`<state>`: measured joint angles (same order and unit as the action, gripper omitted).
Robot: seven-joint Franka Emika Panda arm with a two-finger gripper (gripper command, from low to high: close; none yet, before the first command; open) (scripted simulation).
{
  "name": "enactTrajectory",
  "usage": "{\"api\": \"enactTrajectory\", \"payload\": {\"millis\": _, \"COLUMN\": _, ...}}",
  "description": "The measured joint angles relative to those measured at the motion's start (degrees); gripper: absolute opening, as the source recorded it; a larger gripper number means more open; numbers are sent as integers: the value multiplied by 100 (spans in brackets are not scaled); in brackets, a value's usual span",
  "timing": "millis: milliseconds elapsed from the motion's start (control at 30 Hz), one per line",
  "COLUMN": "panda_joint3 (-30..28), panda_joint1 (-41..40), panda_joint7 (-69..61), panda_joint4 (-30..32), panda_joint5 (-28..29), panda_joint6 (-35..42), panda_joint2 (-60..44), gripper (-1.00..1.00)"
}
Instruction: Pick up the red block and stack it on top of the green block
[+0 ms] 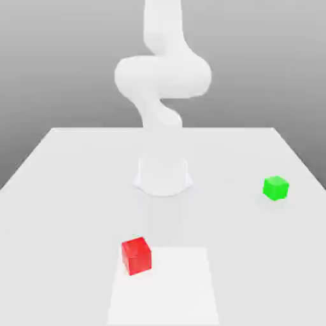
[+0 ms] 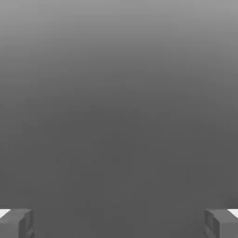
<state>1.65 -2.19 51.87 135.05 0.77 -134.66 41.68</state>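
red block nearest us on worktop | green block well apart toward exterior view's right | tool spread wide, empty | we descend to red first

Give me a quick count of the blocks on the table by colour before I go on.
Red: 1, the red block
Green: 1, the green block
Total: 2 blocks, lying apart on the table
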Motion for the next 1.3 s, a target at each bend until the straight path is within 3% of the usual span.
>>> {"api": "enactTrajectory", "payload": {"millis": 333, "panda_joint3": 720, "panda_joint1": -1138, "panda_joint7": 2678, "panda_joint4": 1477, "panda_joint5": 125, "panda_joint6": -1330, "panda_joint2": -2001, "gripper": 0}}
{"api": "enactTrajectory", "payload": {"millis": 600, "panda_joint3": 818, "panda_joint1": -1624, "panda_joint7": 4735, "panda_joint4": 2716, "panda_joint5": -122, "panda_joint6": -2536, "panda_joint2": -3778, "gripper": 0}}
{"api": "enactTrajectory", "payload": {"millis": 867, "panda_joint3": 386, "panda_joint1": -1391, "panda_joint7": 5418, "panda_joint4": 2645, "panda_joint5": 519, "panda_joint6": -3687, "panda_joint2": -5163, "gripper": 0}}
{"api": "enactTrajectory", "payload": {"millis": 900, "panda_joint3": 283, "panda_joint1": -1316, "panda_joint7": 5490, "panda_joint4": 2625, "panda_joint5": 623, "panda_joint6": -3831, "panda_joint2": -5336, "gripper": -100}}
{"api": "enactTrajectory", "payload": {"millis": 1133, "panda_joint3": 268, "panda_joint1": -1311, "panda_joint7": 5523, "panda_joint4": 2619, "panda_joint5": 667, "panda_joint6": -3878, "panda_joint2": -5378, "gripper": -100}}
{"api": "enactTrajectory", "payload": {"millis": 1300, "panda_joint3": 529, "panda_joint1": -1437, "panda_joint7": 5156, "panda_joint4": 2717, "panda_joint5": 147, "panda_joint6": -3248, "panda_joint2": -4630, "gripper": -100}}
